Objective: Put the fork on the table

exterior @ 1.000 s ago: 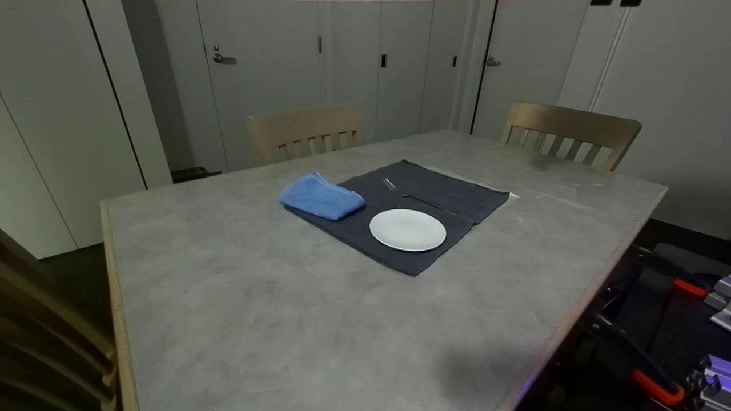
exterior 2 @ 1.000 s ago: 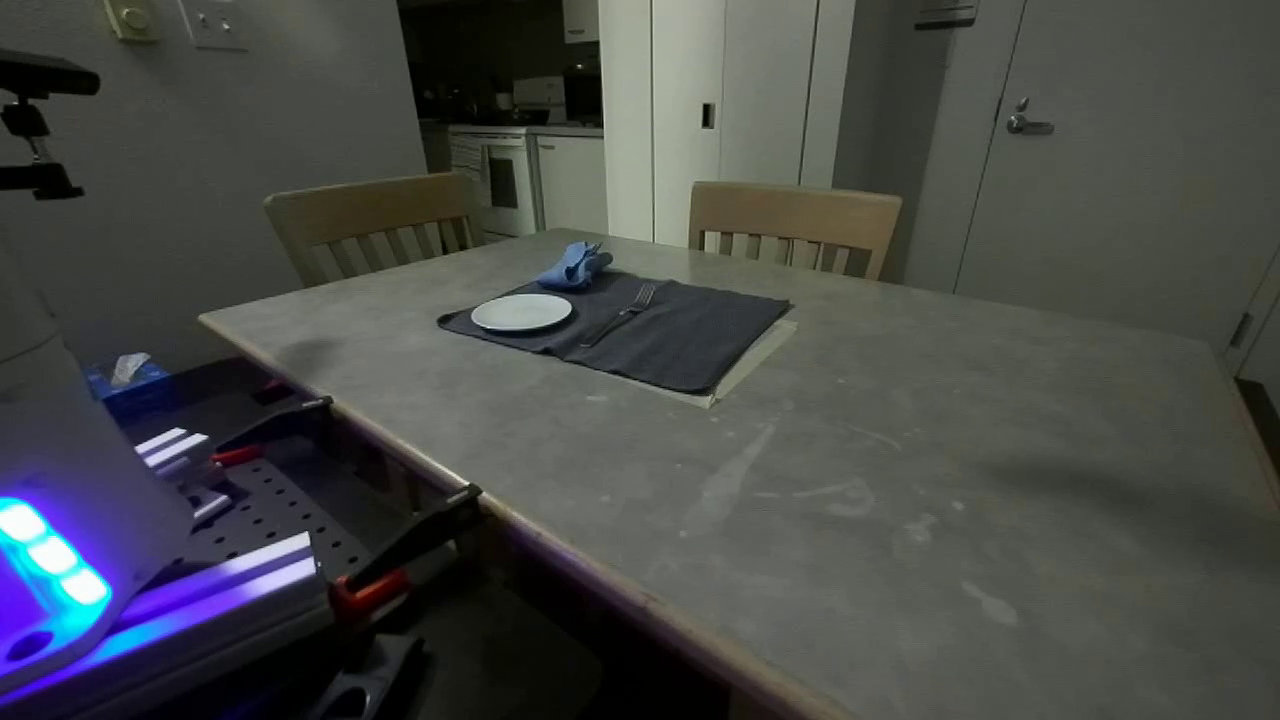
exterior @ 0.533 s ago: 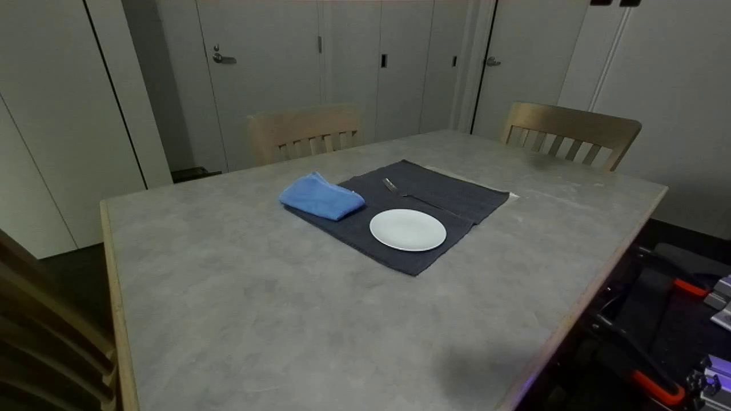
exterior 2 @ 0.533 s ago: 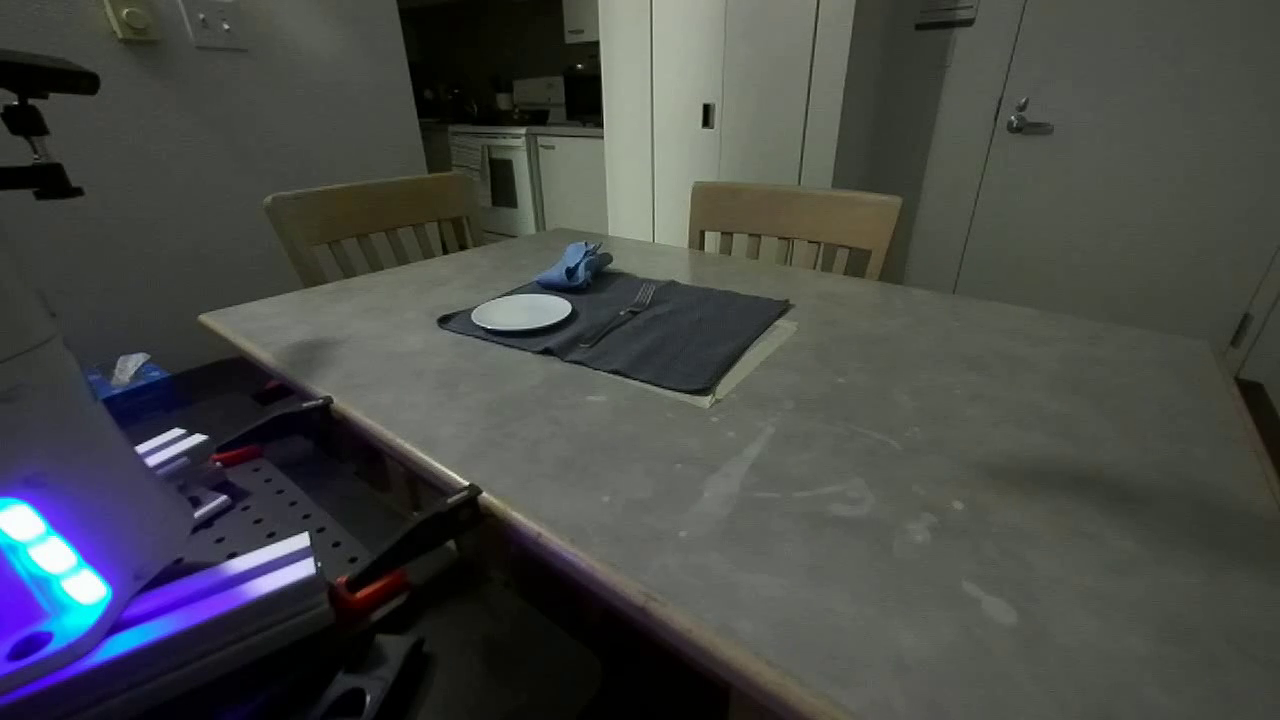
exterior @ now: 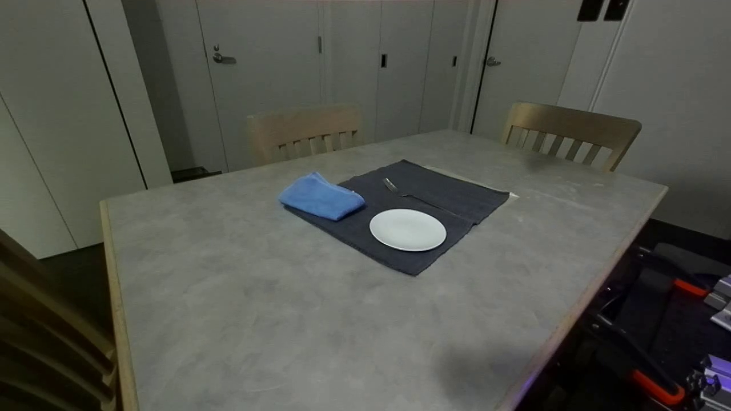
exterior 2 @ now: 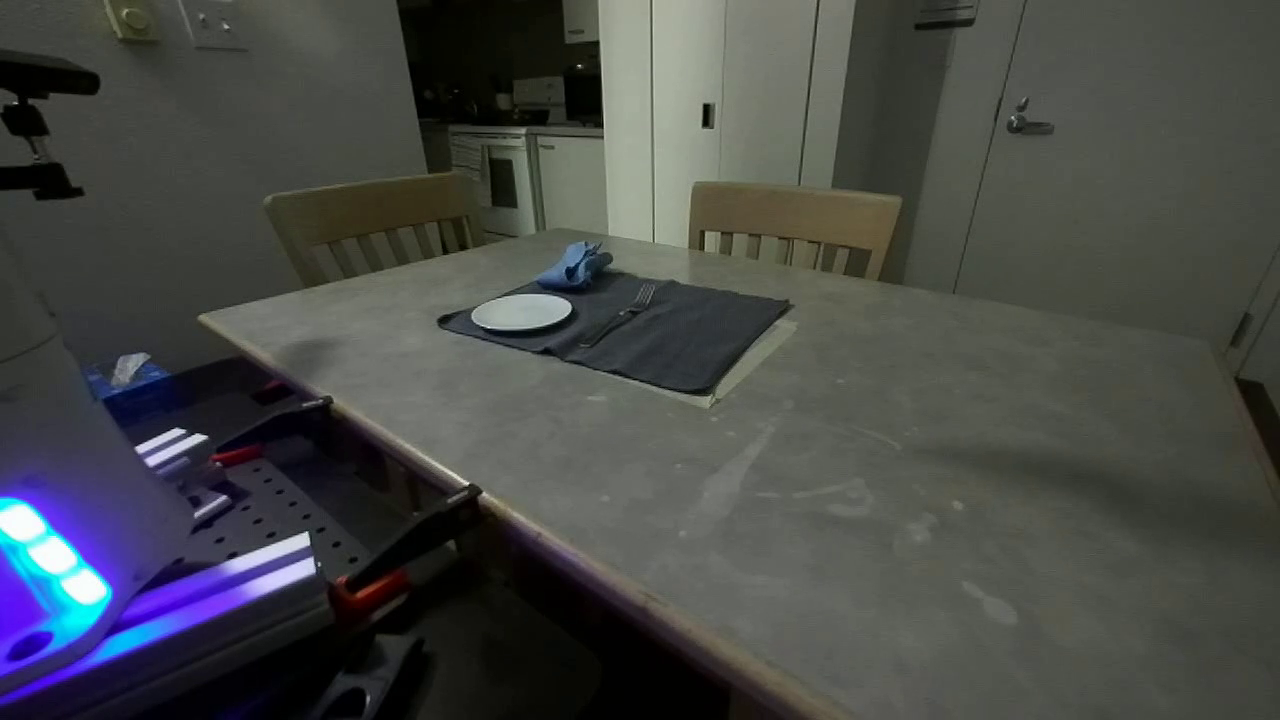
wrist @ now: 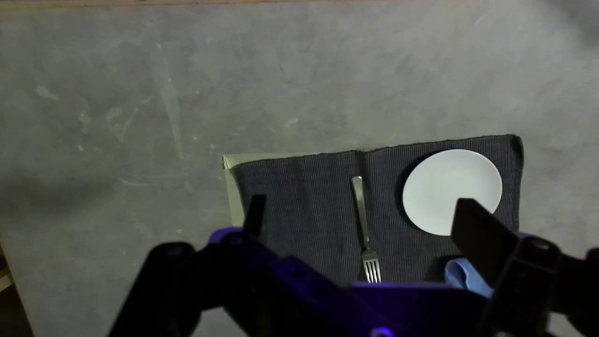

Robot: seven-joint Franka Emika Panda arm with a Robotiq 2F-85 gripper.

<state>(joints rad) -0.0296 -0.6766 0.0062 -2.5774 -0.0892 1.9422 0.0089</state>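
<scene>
The slender metal fork (exterior: 421, 200) lies on the dark grey placemat (exterior: 457, 191), beside the white plate (exterior: 408, 230). The fork also shows in an exterior view (exterior 2: 622, 317) and in the wrist view (wrist: 361, 215), where its tine ends meet the gripper's dark body. The table (exterior: 245, 302) has a mottled grey top under the placemat. My gripper (wrist: 361, 199) is open and empty, above the table. In the wrist view the fork appears between its wide-apart fingers. Two dark fingertips of the gripper (exterior: 603, 9) show at the top of an exterior view.
A blue folded cloth (exterior: 321, 197) lies on the placemat's corner near the plate. Wooden chairs (exterior 2: 795, 225) stand at the table's edges. Black and red clamps (exterior 2: 370, 590) grip the table edge beside the robot base (exterior 2: 70, 480).
The gripper's fingertips have come lower and slightly left at the top of an exterior view. The fork, plate, cloth and placemat have not moved.
</scene>
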